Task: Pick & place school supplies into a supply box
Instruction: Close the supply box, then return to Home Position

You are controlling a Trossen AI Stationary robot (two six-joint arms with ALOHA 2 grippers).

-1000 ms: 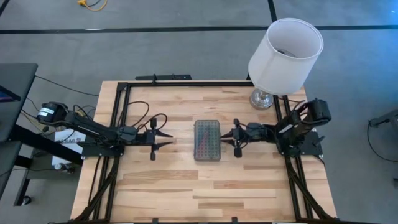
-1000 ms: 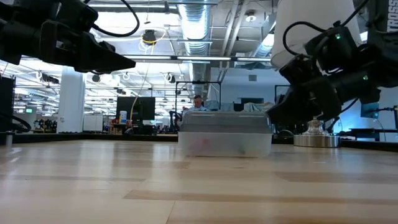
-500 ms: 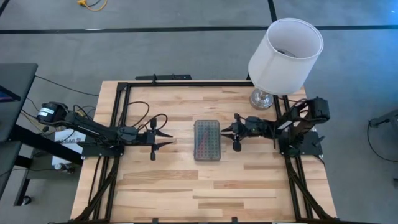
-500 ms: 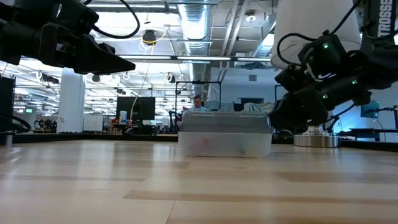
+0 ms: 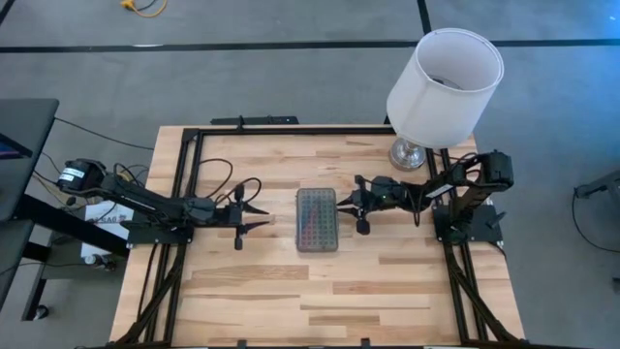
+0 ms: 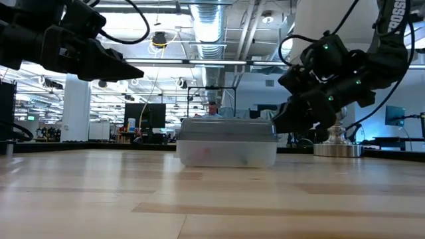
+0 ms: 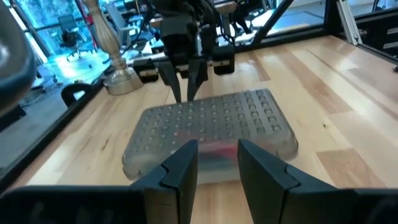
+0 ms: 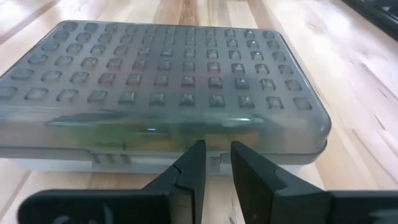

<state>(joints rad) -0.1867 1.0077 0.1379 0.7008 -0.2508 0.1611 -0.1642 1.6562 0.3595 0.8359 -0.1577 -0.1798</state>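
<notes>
Scooted in toward the middle since a second ago: right gripper (image 5: 355, 205) now up against the near long edge of the supply box (image 5: 317, 219), and box nudged a bit toward the left arm and turned slightly in the process. Looks like a push, not a lift.

Right gripper fingers only a narrow slit apart, nothing pinched between them. In the right wrist view, tips (image 8: 214, 149) sitting right at the seam where the grey gridded lid meets the clear base, roughly mid-length. Probably parked there for the latch, or just to square the case up. Can't tell which.

Left gripper (image 5: 265, 215) hovering above the worktop (image 5: 291, 281) on the opposite side of the box, apart from it, fingers spread a modest gap and empty. Pointed straight at the case in its own wrist view (image 7: 216, 149), so likely waiting as a backstop in case the box slides further.

Box itself flat on the worktop, centre of the table, lid down. Pink-red and green smudges showing through the plastic (image 8: 168, 81), so supplies seemingly already inside; none loose on the wood anywhere. Guessing the job's basically at the closing or tidying stage.

White lampshade (image 5: 446, 73) off in the far corner behind the right arm, not involved.
</notes>
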